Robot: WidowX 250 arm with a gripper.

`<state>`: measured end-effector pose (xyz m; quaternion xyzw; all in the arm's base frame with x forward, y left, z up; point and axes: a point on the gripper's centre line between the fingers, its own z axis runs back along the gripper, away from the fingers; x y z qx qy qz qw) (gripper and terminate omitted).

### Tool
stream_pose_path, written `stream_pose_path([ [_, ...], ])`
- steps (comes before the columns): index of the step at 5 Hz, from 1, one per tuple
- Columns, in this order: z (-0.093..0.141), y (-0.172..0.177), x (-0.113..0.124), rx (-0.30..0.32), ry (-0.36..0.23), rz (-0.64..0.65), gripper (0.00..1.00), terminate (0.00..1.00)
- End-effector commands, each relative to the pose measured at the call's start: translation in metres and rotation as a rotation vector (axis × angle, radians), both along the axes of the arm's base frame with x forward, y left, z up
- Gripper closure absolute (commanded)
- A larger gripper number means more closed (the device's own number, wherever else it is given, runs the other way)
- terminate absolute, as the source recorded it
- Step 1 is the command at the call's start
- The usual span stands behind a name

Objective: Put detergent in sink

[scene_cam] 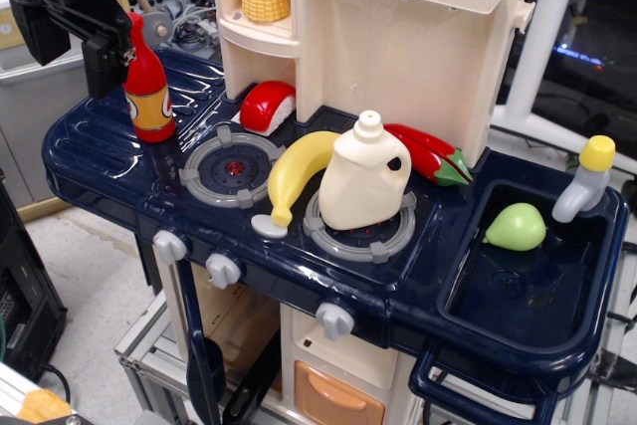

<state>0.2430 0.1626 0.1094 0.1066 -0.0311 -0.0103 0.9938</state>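
The detergent is stood upright on the right burner, touching the banana and well short of the sink, where a green pear lies. The end effector hangs far left beside the red bottle; it is open and holds nothing.
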Motion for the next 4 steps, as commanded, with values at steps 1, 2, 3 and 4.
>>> stream_pose_path([
  [1, 0.000, 0.000, 0.000, 0.000, 0.000, 0.000, 0.00, 0.00],
  [2, 0.030, -0.044, -0.001, -0.112, -0.027, -0.058, 0.00, 0.00],
  [3, 0.046, -0.088, 0.002, -0.103, -0.051, -0.142, 0.00, 0.00],
  [4, 0.048, -0.130, 0.009, -0.096, -0.100, -0.357, 0.00, 0.00],
])
